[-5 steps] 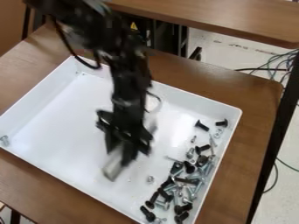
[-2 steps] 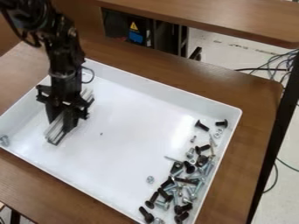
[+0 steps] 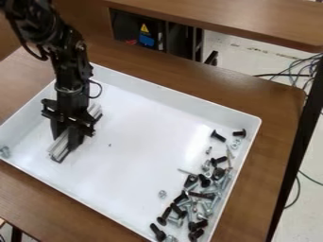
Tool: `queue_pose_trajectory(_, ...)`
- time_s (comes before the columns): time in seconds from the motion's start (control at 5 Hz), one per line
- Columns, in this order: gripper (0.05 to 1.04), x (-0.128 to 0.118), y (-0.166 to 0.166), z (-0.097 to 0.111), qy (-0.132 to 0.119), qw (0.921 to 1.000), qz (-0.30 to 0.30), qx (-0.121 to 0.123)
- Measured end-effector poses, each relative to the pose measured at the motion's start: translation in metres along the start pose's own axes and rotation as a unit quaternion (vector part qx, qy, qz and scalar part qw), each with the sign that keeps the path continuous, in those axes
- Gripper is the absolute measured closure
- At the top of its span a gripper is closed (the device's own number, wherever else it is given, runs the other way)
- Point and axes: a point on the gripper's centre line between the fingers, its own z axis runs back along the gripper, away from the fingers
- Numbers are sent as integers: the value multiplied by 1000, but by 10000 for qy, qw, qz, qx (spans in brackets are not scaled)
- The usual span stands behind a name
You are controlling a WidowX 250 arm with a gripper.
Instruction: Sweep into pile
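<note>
Reading the view as a clock face centred on my white tray [image 3: 208,107], I have my gripper [image 3: 65,142] down inside it at nine o'clock, pinching a silver grooved bar [image 3: 60,150]. One finger is on either side of the bar, which lies on a slant, one end pointing toward one o'clock and the other toward seven. My black arm [image 3: 69,64] comes in from eleven o'clock and hangs down over that side of the tray.

The screws and bolts I'm to sweep lie well apart from my bar. Most make a loose, tangled heap [image 3: 200,201] at four o'clock, black-headed ones mixed with silver ones, spread along the tray's wall. Two black screws, one [image 3: 218,136] and another [image 3: 240,133], lie near each other at three o'clock, just beyond the heap. A lone silver nut [image 3: 162,194] sits at five o'clock, a little apart from the rest. Right out at nine o'clock, in the tray's corner, there is one silver piece [image 3: 5,151], too blurred for me to name.

The tray rests on a brown wooden bench [image 3: 271,101]. Past it, a second wooden table [image 3: 252,23] stands at one o'clock, and cables [image 3: 301,66] trail over the floor at two.
</note>
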Motion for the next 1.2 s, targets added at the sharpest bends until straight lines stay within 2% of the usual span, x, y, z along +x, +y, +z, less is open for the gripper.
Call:
queue_pose_trajectory(0.4,731,1,-59,1,-96,9990,-235,-365)
queue_pose_trajectory(0.8,731,-12,-173,11,6,9902,-1214,-688)
queue_pose_trajectory(1.0,730,-19,-197,13,50,9871,-1392,-792)
queue_pose_trajectory(1.2,731,-22,-198,16,116,9873,-1377,-784)
